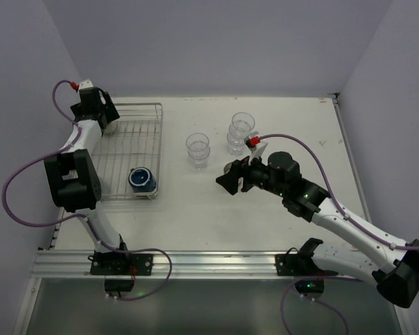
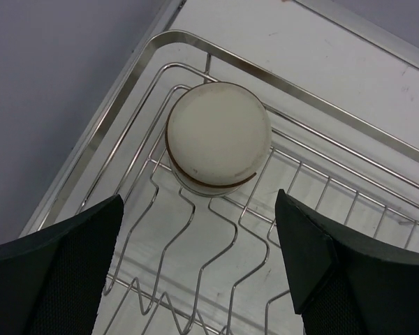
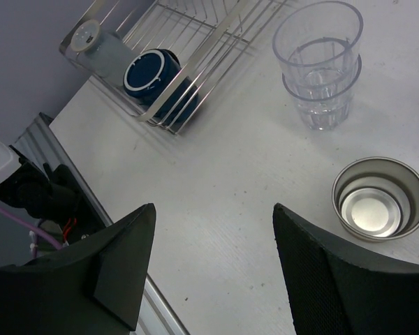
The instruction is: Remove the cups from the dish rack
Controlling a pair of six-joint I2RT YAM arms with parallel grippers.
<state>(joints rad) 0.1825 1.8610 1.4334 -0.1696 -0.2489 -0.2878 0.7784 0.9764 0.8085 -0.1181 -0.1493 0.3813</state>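
**Asker:** How far along are you?

**Me:** Partway, I'd judge. A stack of clear tumblers (image 1: 197,151) and a second stack (image 1: 241,132) stand out on the worktop (image 1: 216,223), well apart from the dish rack (image 1: 136,143). A nested pair of cups (image 3: 380,199) sits near my right claw (image 3: 213,209), which is spread wide with nothing in it.

**Asker:** And what's left in the rack?

**Me:** Three that I can see. A cream-based cup (image 2: 218,136) sits upside down in the far left corner. My left claw (image 2: 199,209) hangs over it, released, one finger to each side and neither touching it. The navy mug (image 1: 142,180) is in the near right corner. A pale cup (image 3: 91,38) sits at the other end of that near side.

**Asker:** So which is next?

**Me:** Likely the cream-based one. My left claw needs only to drop and close on it.
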